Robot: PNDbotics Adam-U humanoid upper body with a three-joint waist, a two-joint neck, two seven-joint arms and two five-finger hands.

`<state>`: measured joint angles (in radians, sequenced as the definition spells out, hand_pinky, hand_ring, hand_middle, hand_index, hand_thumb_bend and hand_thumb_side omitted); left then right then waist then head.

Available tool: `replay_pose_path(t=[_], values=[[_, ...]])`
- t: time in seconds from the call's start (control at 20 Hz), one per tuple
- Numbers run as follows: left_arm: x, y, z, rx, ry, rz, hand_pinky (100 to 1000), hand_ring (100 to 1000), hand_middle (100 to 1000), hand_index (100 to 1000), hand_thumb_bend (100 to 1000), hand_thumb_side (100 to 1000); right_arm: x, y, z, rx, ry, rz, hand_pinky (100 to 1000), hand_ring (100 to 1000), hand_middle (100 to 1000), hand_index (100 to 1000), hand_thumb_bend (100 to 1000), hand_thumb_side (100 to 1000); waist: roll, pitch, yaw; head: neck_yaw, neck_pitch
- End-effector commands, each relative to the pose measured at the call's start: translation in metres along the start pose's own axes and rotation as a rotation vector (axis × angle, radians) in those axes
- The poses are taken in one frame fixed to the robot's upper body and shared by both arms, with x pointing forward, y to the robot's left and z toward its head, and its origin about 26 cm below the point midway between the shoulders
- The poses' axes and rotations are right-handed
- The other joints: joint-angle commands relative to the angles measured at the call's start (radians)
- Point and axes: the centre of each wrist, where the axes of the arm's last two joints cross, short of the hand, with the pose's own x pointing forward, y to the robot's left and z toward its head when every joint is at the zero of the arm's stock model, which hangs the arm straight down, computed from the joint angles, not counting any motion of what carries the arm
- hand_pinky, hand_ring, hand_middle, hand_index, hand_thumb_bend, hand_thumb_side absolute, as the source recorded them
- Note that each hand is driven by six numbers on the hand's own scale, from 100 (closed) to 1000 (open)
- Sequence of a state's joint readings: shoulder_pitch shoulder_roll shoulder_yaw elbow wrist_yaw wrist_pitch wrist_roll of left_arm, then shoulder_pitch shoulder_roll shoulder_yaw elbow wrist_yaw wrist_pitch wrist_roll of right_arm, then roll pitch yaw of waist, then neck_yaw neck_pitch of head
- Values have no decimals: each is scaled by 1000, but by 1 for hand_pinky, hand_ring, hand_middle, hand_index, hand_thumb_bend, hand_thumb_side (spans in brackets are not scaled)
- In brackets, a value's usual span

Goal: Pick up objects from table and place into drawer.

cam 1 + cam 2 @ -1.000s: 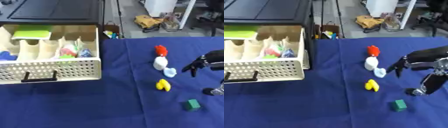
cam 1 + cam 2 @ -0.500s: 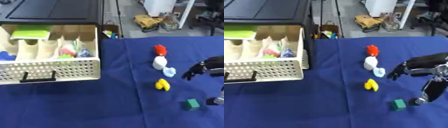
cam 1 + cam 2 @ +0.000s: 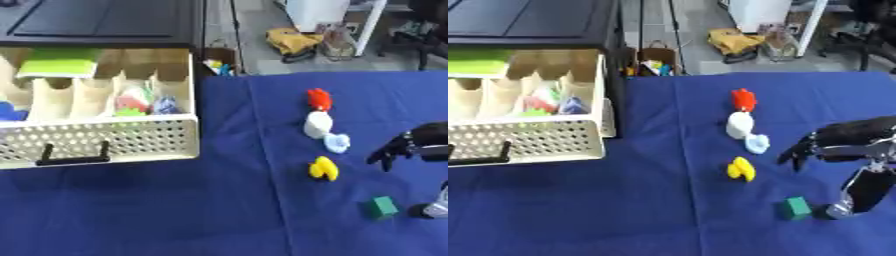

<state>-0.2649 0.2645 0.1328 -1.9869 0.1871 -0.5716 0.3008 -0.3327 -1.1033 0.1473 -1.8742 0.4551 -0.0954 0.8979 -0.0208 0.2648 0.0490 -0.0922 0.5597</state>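
A blue cloth-covered table [image 3: 219, 210] is filling the lower part of the frame. At middle left, a cream perforated drawer [image 3: 96, 142] with a black handle is sitting open over the cloth. Right of centre, a column of small things is running down the cloth: a red object [image 3: 319, 99] uppermost, a white one [image 3: 317, 124] just below, a pale blue piece [image 3: 337, 143] touching it, then a yellow shape [image 3: 324, 168], and a green block [image 3: 381, 207] sitting at lower right, apart from the rest.
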Motion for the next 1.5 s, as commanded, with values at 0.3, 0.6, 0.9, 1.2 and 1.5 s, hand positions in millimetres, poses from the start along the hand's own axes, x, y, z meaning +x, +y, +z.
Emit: replay_pose_path(t=[0.3, 0.6, 0.9, 1.2, 1.5], values=[[4, 0, -8, -10, -32, -1, 413, 584, 629, 811, 261, 946, 0, 2, 1, -3, 69, 5, 752, 839, 709, 867, 467, 320, 0, -11, 6, -3, -13], [3, -1, -8, -9, -33, 3, 410, 584, 629, 811, 260, 945, 0, 11, -8, 23, 71, -15, 748, 834, 702, 855, 477, 304, 3, -9, 12, -10, -15], [3, -2, -8, -9, -35, 8, 408, 584, 629, 811, 260, 945, -2, 22, -20, 55, 44, -61, 745, 827, 699, 842, 489, 285, 5, -6, 18, -13, -20], [3, -2, -8, -9, -35, 9, 407, 584, 629, 811, 260, 945, -8, 27, -25, 42, 70, -81, 743, 827, 691, 834, 485, 291, 6, -4, 17, -14, -22], [3, -2, -8, -9, -33, 8, 405, 584, 629, 811, 258, 946, -15, 33, -29, 35, 94, -112, 737, 819, 659, 815, 480, 290, 8, -1, 15, -16, -25]])
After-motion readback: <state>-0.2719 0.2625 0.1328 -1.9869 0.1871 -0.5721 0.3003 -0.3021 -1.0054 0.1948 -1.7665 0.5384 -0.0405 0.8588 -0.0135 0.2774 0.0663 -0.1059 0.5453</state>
